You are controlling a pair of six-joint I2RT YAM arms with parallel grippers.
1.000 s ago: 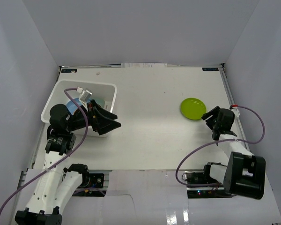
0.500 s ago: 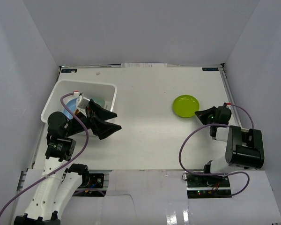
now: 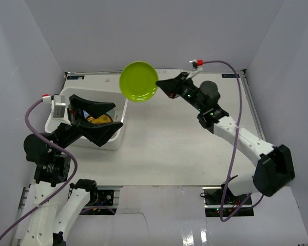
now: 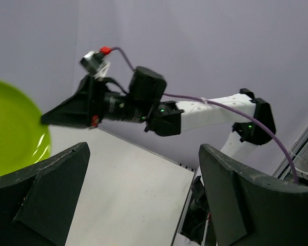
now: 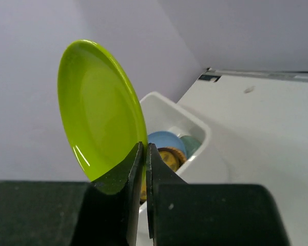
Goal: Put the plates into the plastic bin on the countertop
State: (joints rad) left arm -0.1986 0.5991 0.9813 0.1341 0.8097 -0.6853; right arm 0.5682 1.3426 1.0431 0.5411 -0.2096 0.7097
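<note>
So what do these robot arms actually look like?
The left arm and right arm are white shells with black joints. The left gripper and right gripper are black and wedge-shaped. A purple cable loops along each arm; the right's has a red plug.

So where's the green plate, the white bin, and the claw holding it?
green plate [image 3: 138, 81], top view, its middle.
white bin [image 3: 100, 91], top view, far rim.
right gripper [image 3: 159, 84], top view, between its fingertips.
</note>
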